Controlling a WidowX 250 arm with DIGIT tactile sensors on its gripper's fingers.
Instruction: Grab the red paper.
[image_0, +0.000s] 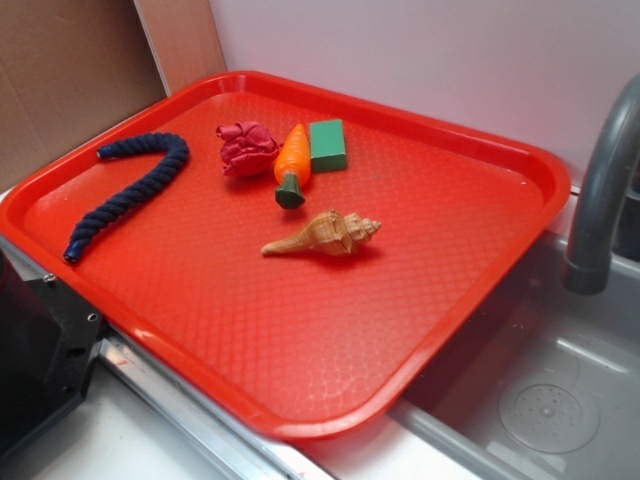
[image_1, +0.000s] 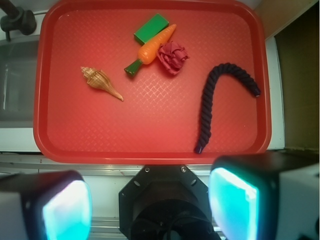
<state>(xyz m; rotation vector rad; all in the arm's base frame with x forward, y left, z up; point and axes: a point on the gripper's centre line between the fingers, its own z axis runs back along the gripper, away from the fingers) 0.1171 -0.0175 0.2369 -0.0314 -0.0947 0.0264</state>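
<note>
Exterior view
Tray: a large red plastic tray (image_0: 440, 300) lies tilted across the frame, partly over a grey sink (image_0: 560, 400).
Red paper: the red paper (image_0: 246, 148), a wrinkled crimson ball, sits in the tray's far part, just beside the carrot and seemingly touching it.
Carrot: an orange toy carrot (image_0: 292, 165) with a green stem end lies between the paper and a green block (image_0: 328, 144) (its tip appears to touch the block).
Shell: a tan spiral shell (image_0: 325, 234) rests near the tray's middle, apart from the others.
Rope: a dark blue rope (image_0: 128, 195) curves along the tray's left side, well apart from the paper.
Faucet: a grey faucet (image_0: 605, 190) arches at the right edge.
Claw: not visible here.

Wrist view
Claw: the gripper (image_1: 150, 202) hangs above the tray's near rim, its two fingers (image_1: 235, 205) spread wide with nothing between them.
Red paper: it lies in the tray's upper middle, far from the fingers, against the carrot's right side.
Carrot and block: the carrot lies diagonally, the green block just beside its pointed end.
Shell: left of centre, alone.
Rope: right of the paper, hooked at the top (not touching the paper).
</note>
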